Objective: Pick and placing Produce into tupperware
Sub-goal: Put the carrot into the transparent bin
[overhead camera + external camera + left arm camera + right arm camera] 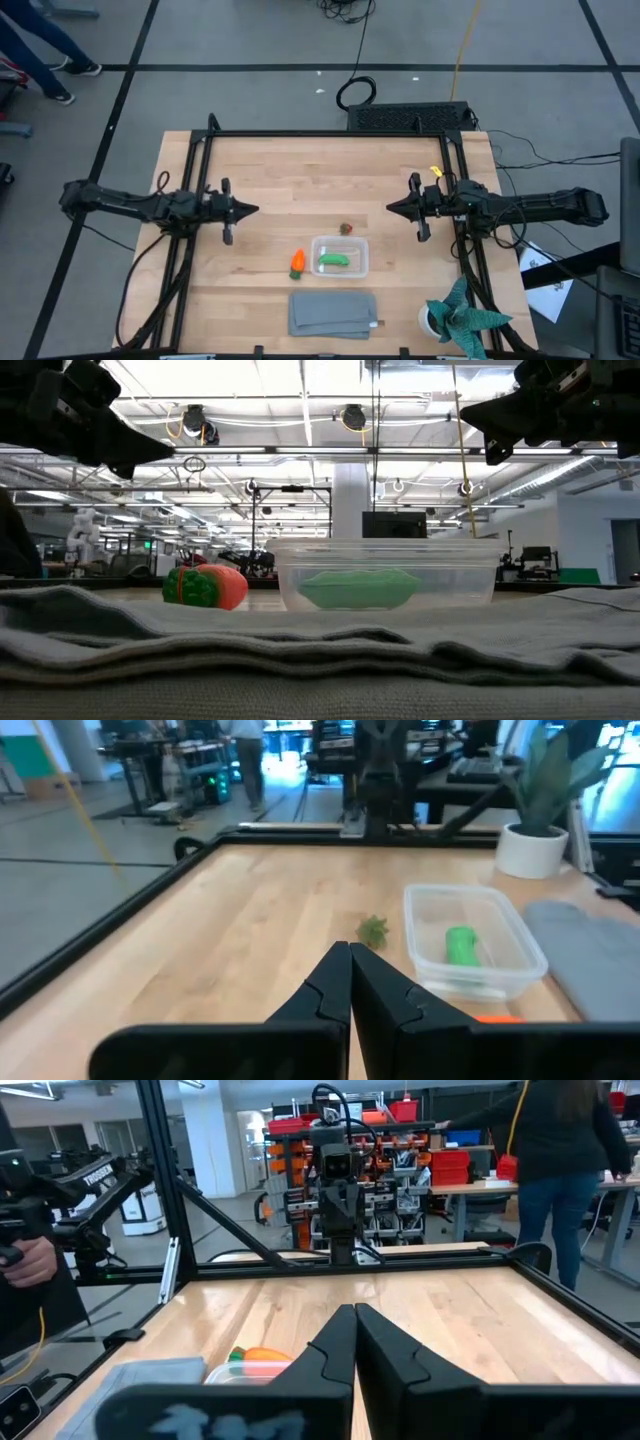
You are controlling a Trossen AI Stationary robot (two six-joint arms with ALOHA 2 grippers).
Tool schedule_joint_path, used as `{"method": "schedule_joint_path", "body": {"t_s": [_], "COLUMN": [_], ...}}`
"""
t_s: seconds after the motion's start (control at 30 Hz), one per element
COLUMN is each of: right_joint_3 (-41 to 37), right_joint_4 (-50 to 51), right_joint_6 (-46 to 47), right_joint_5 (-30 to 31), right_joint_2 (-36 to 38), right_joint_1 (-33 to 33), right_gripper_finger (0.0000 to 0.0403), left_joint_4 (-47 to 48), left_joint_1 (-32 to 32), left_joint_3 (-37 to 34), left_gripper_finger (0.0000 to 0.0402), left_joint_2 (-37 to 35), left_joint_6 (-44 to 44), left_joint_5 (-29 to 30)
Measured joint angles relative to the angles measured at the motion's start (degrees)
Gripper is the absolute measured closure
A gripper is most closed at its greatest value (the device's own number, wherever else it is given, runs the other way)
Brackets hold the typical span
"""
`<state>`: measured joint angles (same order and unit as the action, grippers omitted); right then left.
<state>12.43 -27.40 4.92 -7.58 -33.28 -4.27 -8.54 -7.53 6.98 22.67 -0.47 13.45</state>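
The clear tupperware (361, 246) stands on the wooden table's near middle, with the green pod (334, 260) lying inside it (460, 945). The orange carrot (297, 263) lies on the table just left of the tupperware (205, 587). The small dark reddish piece (346, 229) rests on the table just beyond the tupperware's far side (374, 929). My left gripper (255, 209) hovers shut over the table's left part, pointing level toward the right. My right gripper (388, 207) hovers shut on the right, pointing left. Both are held clear of the table and hold nothing.
A folded grey cloth (333, 313) lies at the near edge in front of the tupperware. A potted plant (460, 315) stands at the near right corner. A black frame (330, 133) borders the table. People stand in the room beyond (560, 1160).
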Motion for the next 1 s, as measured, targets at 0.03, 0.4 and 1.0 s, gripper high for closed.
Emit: {"method": "schedule_joint_path", "body": {"t_s": [0.03, 0.4, 1.0], "right_joint_3": [0.0, 0.0, 0.0], "right_joint_4": [0.0, 0.04, 1.02], "right_joint_6": [-0.02, -0.02, -0.89], "right_joint_5": [0.0, 0.0, 0.0], "right_joint_2": [0.0, -0.02, -0.02], "right_joint_1": [0.0, 0.0, 0.0], "right_gripper_finger": [0.0403, 0.0403, 0.0403], "left_joint_4": [-0.96, -1.98, -2.47], "left_joint_1": [0.0, -1.28, -5.06], "left_joint_3": [0.3, 10.85, 17.0], "left_gripper_finger": [0.0396, 0.0396, 0.0396], "left_joint_2": [1.3, 18.91, 37.88], "left_joint_6": [0.08, -2.38, -7.67], "left_joint_5": [-1.29, -2.94, -4.5]}}
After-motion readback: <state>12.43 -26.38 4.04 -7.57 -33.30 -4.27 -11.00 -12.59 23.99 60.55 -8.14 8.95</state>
